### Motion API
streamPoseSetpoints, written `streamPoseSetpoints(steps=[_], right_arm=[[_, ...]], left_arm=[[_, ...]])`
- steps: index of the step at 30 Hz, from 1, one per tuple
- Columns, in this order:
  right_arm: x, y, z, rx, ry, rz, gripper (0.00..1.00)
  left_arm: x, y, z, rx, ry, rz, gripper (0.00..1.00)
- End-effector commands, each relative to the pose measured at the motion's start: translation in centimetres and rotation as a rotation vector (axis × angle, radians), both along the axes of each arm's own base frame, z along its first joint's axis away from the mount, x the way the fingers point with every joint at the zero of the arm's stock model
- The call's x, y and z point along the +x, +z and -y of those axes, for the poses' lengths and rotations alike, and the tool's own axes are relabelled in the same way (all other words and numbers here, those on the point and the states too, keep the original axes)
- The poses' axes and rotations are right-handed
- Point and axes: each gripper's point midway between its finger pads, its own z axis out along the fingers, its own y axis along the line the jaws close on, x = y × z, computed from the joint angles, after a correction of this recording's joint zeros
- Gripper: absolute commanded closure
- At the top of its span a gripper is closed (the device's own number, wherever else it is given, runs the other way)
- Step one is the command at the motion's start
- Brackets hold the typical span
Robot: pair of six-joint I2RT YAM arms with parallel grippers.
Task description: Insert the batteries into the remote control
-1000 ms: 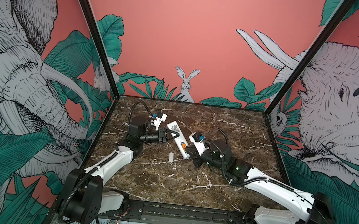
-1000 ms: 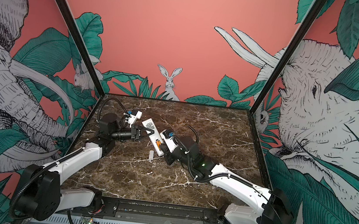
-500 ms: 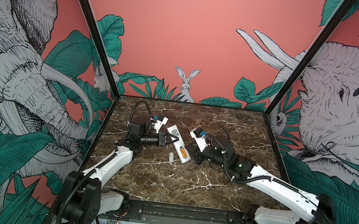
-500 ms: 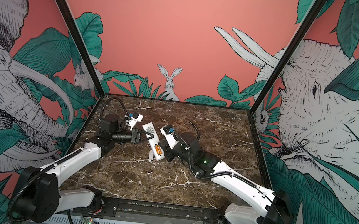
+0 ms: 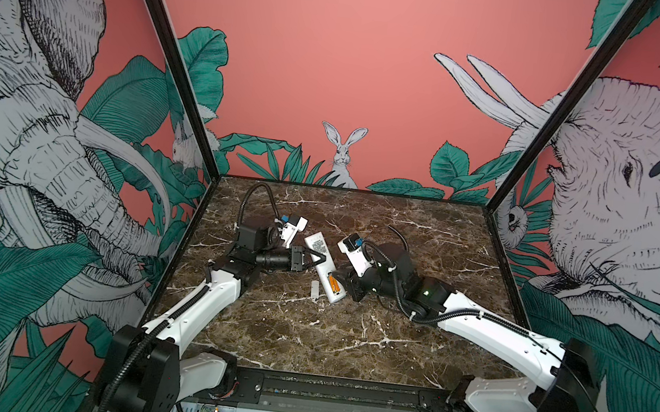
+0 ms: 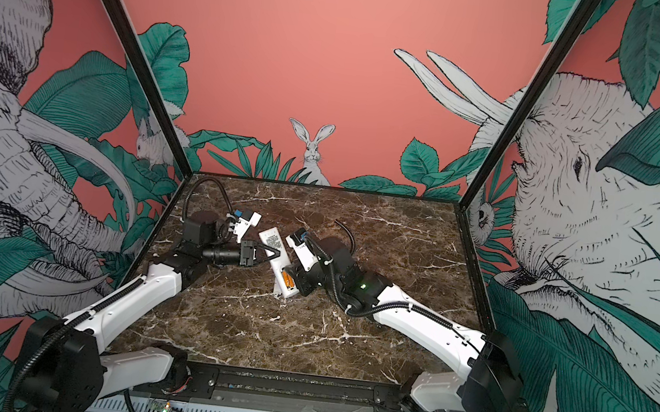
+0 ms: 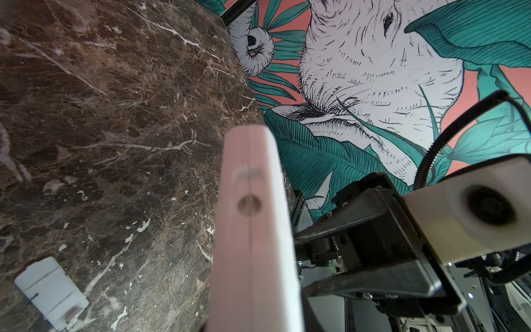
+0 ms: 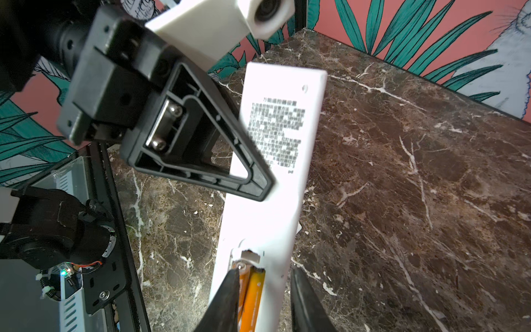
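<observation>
My left gripper (image 5: 320, 259) is clamped across the middle of the remote control (image 8: 275, 207), holding it back side up with the printed label showing. The far end sits higher than the near end (I cannot tell whether the near end touches the desk (image 5: 306, 338)). I want that clamp firm and motionless, since any twist here would shake what lies in the open bay.

The small loose cover (image 7: 50, 290) lies flat on the desk, just beside the remote control's lower end and apart from both grippers.

Both batteries (image 8: 253, 290) lie side by side in the bay at that lower end, lengthwise and seemingly level with each other. As I judge it, the loading itself is all but done and the step now is letting go cleanly.

My right gripper (image 8: 263, 299) has its fingers apart and is holding nothing. One finger overlaps the edge of the nearer battery and the other stands off the remote control's far side. I would widen the fingers a touch more and lift straight away from the bay rather than sideways, so that finger cannot drag a battery out. A light press down first would confirm both are seated, and then I would go for the cover.
</observation>
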Motion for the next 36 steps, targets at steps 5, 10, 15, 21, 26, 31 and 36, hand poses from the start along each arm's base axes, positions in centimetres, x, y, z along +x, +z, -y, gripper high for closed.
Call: streamPoseSetpoints(steps=[5,10,15,21,26,31,36], right_arm=[[-0.5,0.7,-1.1,0.017,0.033,-0.015,0.68],[-0.5,0.5,-1.7,0.015,0.049,-0.025,0.68],[-0.4,0.1,-2.0,0.006,0.051,-0.034,0.70],[-0.4,-0.2,-2.2,0.002,0.052,-0.036,0.74],[-0.5,-0.3,-2.4,0.002,0.062,-0.042,0.74],[-0.6,-0.5,-2.6,0.002,0.069,-0.050,0.77],[-0.6,-0.7,-2.7,-0.002,0.067,-0.053,0.82]], left_arm=[[0.2,1.4,0.0,0.000,-0.006,0.061,1.00],[0.1,1.4,-0.1,0.004,-0.004,0.061,1.00],[0.1,1.4,-0.1,0.008,-0.002,0.064,1.00],[0.0,1.4,-0.2,0.009,-0.001,0.068,1.00],[0.0,1.2,-0.2,0.012,0.000,0.064,1.00],[0.0,1.4,-0.2,0.012,0.002,0.070,1.00],[-0.1,1.3,-0.3,0.014,0.001,0.072,1.00]])
